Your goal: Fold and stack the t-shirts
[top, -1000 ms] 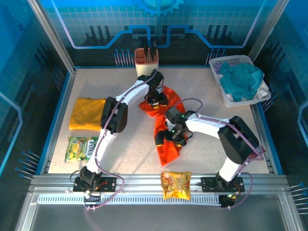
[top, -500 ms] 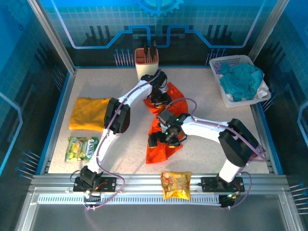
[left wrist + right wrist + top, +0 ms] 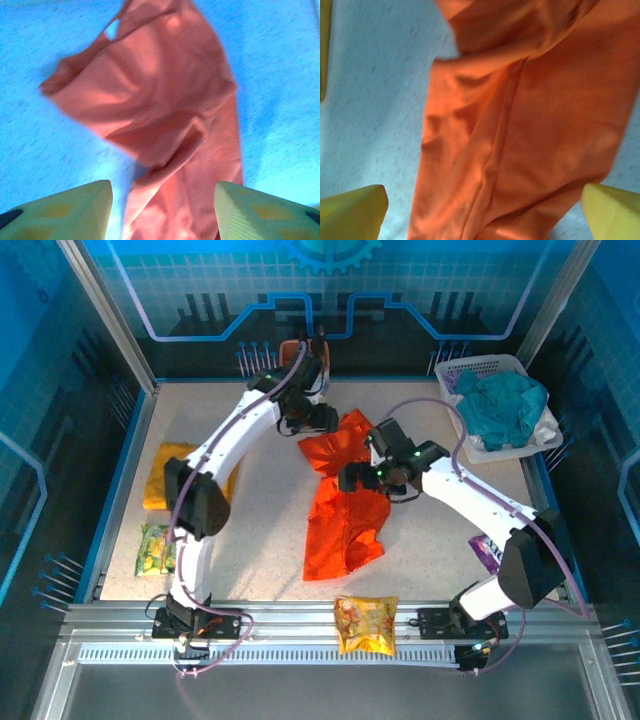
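Step in hand, my read: laying out the bright orange cotton t-shirt (image 3: 345,515) ahead of its 1st fold. The shirt is lying mid-desk, rumpled, with its long axis running far to near. Far part is bunching into a twisted lump, near part is spreading wider. No fold showing yet.

Mustard yellow cotton t-shirt (image 3: 158,470) is sitting at the left of the speckled desk (image 3: 260,530). It is looking like a folded block already, partly under the L arm in the top view. So approx half the job is looking done; the orange one + stacking are remaining.

L pincer (image 3: 161,186): fingers are standing moderately apart, nothing clamped btwn them. It is hovering at the far-left end of the orange shirt, cloth lying on the desk below.

R pincer (image 3: 484,189): fingers are standing wide, holding nothing, hanging over the right side of the shirt's middle.

Next move, judgement: both pincers are needing to drop and pinch two corners or the shoulders, then pull apart + drag to flatten. The twisted far part is making edges hard to pick out, so there is a risk of catching two layers. After that: fold, carry left, set onto the yellow one.
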